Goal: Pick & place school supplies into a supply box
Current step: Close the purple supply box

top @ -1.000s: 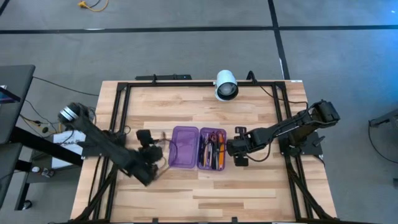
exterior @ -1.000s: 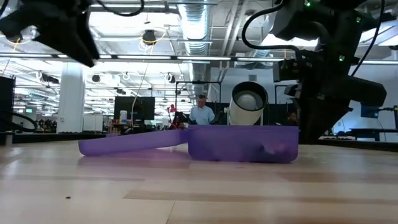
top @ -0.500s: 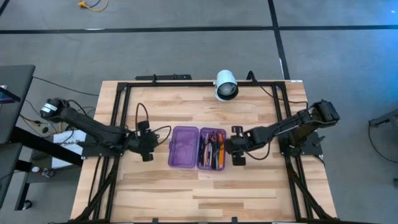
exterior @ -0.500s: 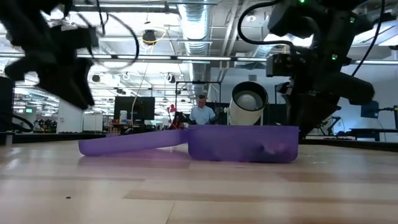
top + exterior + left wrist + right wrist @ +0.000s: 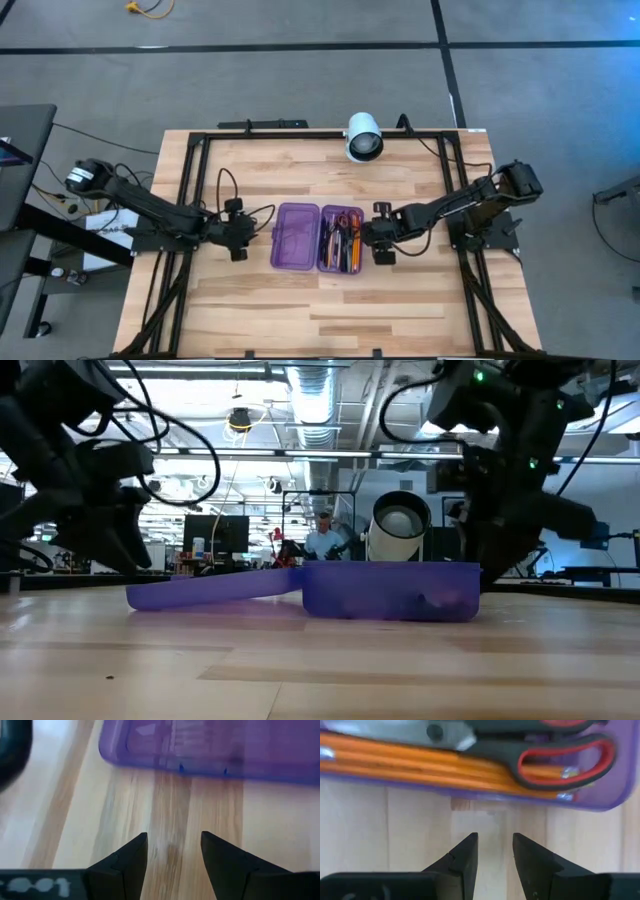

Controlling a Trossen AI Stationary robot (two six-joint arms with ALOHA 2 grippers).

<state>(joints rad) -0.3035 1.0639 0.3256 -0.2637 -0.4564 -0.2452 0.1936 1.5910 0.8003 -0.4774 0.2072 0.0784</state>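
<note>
The purple supply box lies open in the middle of the table, its lid flat on the left and its tray on the right. In the tray lie orange pencils, black pens and scissors with orange-red handles. My left gripper is open, low over the wood just left of the lid, pointing at it. My right gripper is open, just right of the tray, pointing at its long side wall. Neither touches the box.
A white cylindrical camera stands at the table's far edge behind the box. Black frame rails run along the left, right and far sides. Bare wood lies in front of the box toward the near edge.
My left arm has swung from the near-left part of the table toward the far edge and come down, ending level with the lid's left side and pointing at it. My right gripper has crept a little leftward toward the tray. The box has stayed put.
</note>
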